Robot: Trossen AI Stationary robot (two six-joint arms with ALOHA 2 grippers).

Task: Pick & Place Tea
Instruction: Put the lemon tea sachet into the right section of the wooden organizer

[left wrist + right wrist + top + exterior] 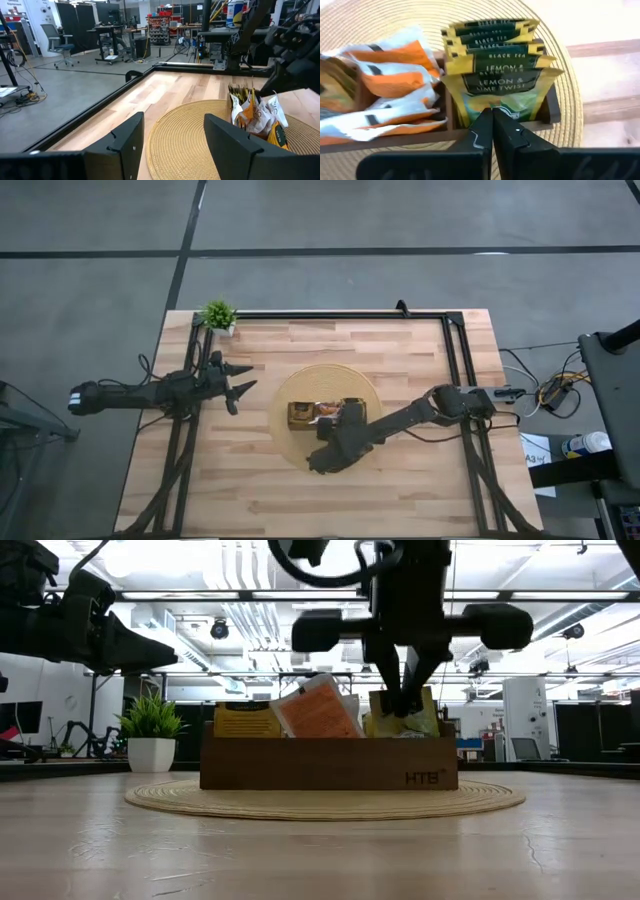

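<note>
Paper-thin dark green and yellow tea sachets (501,80) at frame centre look light and floppy; I judge my closed right gripper (492,131) should pinch a top edge. My left gripper (236,381) waits open, frame left.

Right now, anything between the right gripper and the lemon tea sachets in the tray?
Nothing visible. The right gripper hangs over the wooden tray, fingers together at the front dark green sachet, with no object between them. The orange-and-white sachets sit in the neighbouring compartment. The left gripper waits off the mat.
</note>
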